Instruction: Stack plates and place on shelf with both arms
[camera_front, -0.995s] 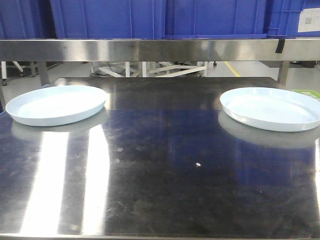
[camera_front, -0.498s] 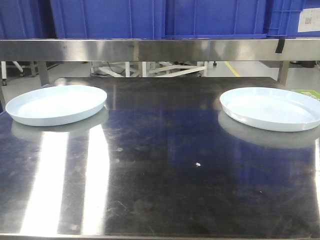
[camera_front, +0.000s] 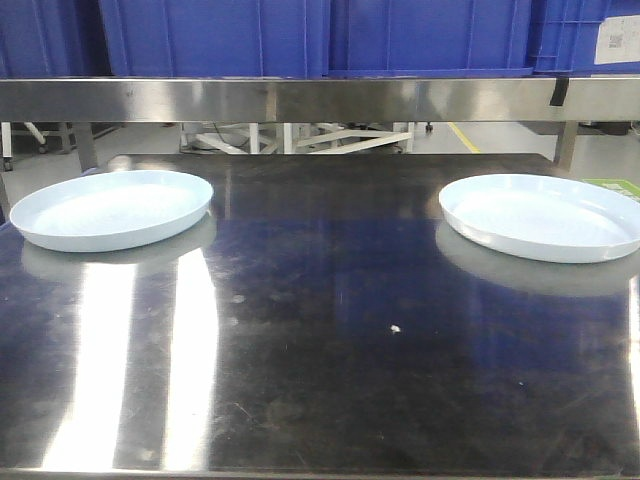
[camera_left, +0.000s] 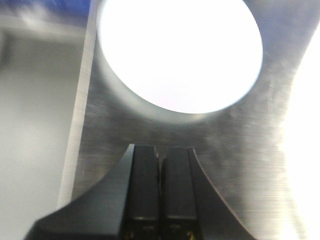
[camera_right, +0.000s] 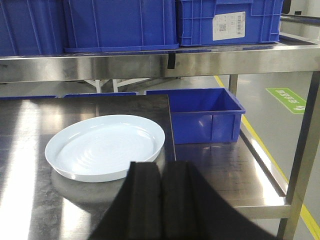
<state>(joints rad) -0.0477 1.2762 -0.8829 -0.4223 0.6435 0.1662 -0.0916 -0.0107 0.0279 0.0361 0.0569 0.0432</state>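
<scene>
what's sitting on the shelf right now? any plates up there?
Blue crates are all that shows on the shelf, one bearing a white label. The left plate and right plate lie on the table below. Crate insides and the shelf behind them are hidden.

Dark steel tabletop (camera_front: 330, 350), glare-streaked; small white speck (camera_front: 396, 328) near centre. Blue crates (camera_front: 215, 35) in row above far edge; one bears white label (camera_right: 228, 25). Open blue bin (camera_right: 205, 112) lower, just beside tabletop. Green floor marking (camera_right: 286, 98).

Glare streaks the dark steel tabletop (camera_front: 330, 330); the grey floor (camera_right: 256, 95) carries a yellow line (camera_right: 260, 147).
</scene>
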